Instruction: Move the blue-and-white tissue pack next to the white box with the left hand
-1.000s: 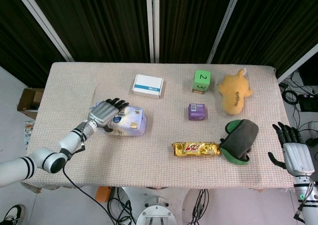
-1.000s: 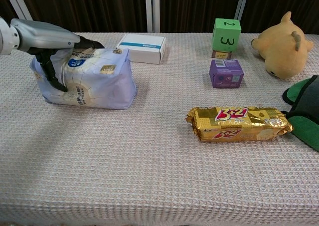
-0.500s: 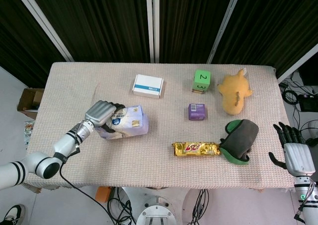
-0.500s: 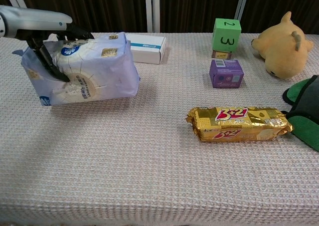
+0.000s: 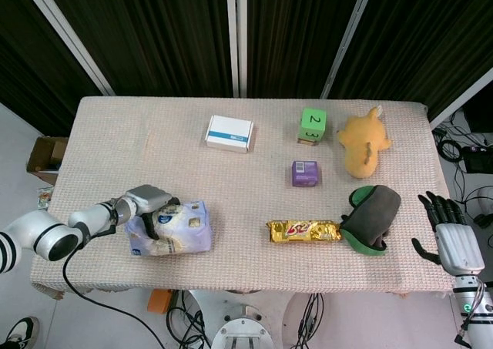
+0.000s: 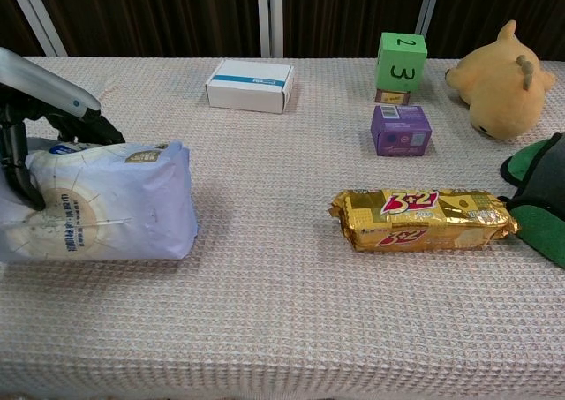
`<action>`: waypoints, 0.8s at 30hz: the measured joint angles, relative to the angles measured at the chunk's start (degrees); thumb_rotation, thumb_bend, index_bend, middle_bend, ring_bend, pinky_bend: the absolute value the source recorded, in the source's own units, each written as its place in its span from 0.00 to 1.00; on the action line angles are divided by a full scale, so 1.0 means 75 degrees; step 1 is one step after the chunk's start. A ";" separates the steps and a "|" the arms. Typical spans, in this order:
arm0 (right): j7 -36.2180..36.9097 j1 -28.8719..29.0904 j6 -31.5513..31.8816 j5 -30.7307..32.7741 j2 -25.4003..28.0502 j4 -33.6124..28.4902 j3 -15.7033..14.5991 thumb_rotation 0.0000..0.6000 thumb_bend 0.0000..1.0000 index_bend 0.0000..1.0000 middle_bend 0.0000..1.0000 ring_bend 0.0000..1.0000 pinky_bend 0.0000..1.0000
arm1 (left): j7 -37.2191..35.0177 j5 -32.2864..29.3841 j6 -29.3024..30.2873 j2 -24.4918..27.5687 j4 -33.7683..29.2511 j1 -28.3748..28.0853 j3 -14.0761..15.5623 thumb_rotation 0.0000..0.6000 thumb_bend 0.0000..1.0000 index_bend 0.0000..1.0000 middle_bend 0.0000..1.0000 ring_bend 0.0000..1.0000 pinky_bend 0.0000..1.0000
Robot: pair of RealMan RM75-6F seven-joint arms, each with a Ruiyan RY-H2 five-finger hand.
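Observation:
The blue-and-white tissue pack [image 5: 171,228] [image 6: 101,203] is near the table's front left edge, held by my left hand [image 5: 146,204] [image 6: 37,117], whose fingers wrap its left end from above. The white box [image 5: 229,132] [image 6: 251,85] with a blue stripe lies at the back of the table, well away from the pack. My right hand [image 5: 452,236] hangs off the table's right front corner, fingers spread, holding nothing; the chest view does not show it.
A green numbered cube [image 5: 313,124], a purple box [image 5: 305,172], a yellow plush toy [image 5: 365,141], a gold snack bar [image 5: 304,230] and a green-and-black slipper [image 5: 371,218] fill the right half. The woven tablecloth [image 5: 154,149] covers the table.
My left hand has carried the tissue pack back toward the front left edge, away from the white box. The right hand has barely moved.

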 measured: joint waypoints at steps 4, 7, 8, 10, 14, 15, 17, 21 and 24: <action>-0.0029 0.0004 -0.0048 0.0051 -0.0028 0.0031 0.0002 1.00 0.21 0.00 0.00 0.00 0.00 | 0.0054 -0.0127 0.0398 -0.0080 0.0046 -0.0147 0.0323 1.00 0.28 0.11 0.41 0.35 0.43; -0.0037 0.0013 -0.0098 0.0094 -0.0062 0.0062 -0.0003 1.00 0.21 0.00 0.00 0.00 0.00 | 0.0156 -0.0187 0.0798 -0.0159 0.0070 -0.0158 0.0428 1.00 0.26 0.02 0.13 0.17 0.34; -0.0036 0.0014 -0.0100 0.0098 -0.0066 0.0065 -0.0002 1.00 0.21 0.00 0.00 0.00 0.00 | 0.0188 -0.0205 0.0959 -0.0188 0.0071 -0.0140 0.0443 1.00 0.25 0.01 0.07 0.13 0.32; -0.0046 0.0015 -0.0099 0.0104 -0.0064 0.0068 0.0002 1.00 0.21 0.00 0.00 0.00 0.00 | 0.0257 -0.0244 0.1410 -0.0266 0.0062 -0.0058 0.0456 1.00 0.25 0.00 0.00 0.07 0.30; -0.0058 0.0029 -0.0154 0.0084 0.0001 0.0038 -0.0027 1.00 0.22 0.00 0.00 0.00 0.00 | 0.0417 -0.0230 0.2469 -0.0466 0.0048 0.0245 0.0424 1.00 0.24 0.00 0.00 0.00 0.24; -0.0057 0.0036 -0.0169 0.0075 0.0023 0.0021 -0.0035 1.00 0.22 0.00 0.00 0.00 0.00 | 0.0489 -0.0224 0.2777 -0.0541 0.0048 0.0361 0.0416 1.00 0.23 0.00 0.00 0.00 0.23; -0.0066 0.0039 -0.0163 0.0072 0.0026 0.0008 -0.0033 1.00 0.22 0.00 0.00 0.00 0.00 | 0.0620 -0.0244 0.3093 -0.0683 0.0065 0.0537 0.0402 1.00 0.23 0.00 0.00 0.00 0.23; -0.0094 0.0039 -0.0152 0.0061 0.0020 -0.0010 -0.0037 1.00 0.22 0.00 0.00 0.00 0.00 | 0.0747 -0.0307 0.3295 -0.0872 0.0167 0.0678 0.0335 1.00 0.22 0.00 0.00 0.00 0.23; -0.0092 0.0035 -0.0149 0.0085 0.0010 -0.0005 -0.0029 1.00 0.22 0.00 0.00 0.00 0.00 | 0.0722 -0.0338 0.3689 -0.1088 0.0301 0.0812 0.0196 1.00 0.22 0.00 0.00 0.00 0.23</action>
